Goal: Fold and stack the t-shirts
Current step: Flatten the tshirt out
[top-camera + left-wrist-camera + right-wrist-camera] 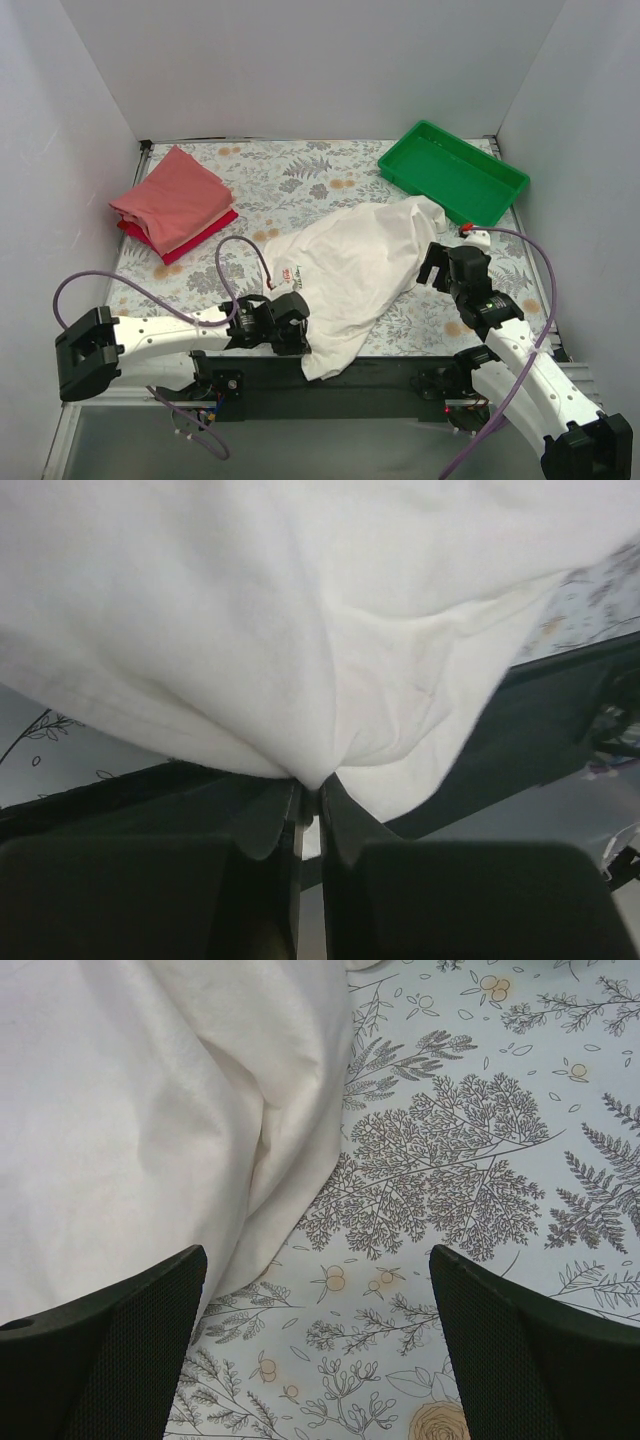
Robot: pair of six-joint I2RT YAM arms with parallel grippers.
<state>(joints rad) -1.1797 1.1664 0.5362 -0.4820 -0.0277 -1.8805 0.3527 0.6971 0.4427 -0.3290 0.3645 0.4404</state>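
Observation:
The cream-white t-shirt [355, 275] lies rumpled across the table's middle, one end hanging over the front edge. A bit of red print [291, 272] shows near its left edge. My left gripper [296, 322] is shut on the shirt's near edge; in the left wrist view the cloth [300, 630] is pinched between the fingertips [312, 786]. My right gripper [440, 268] is open just above the table beside the shirt's right edge [150, 1140], holding nothing. A folded salmon-pink shirt [170, 200] lies on a folded red one [195, 240] at the back left.
A green plastic tray [455, 172] stands at the back right, its near corner touching the white shirt. The table has a floral cloth [460, 1150]. White walls close in the left, back and right sides. Purple cables loop by both arms.

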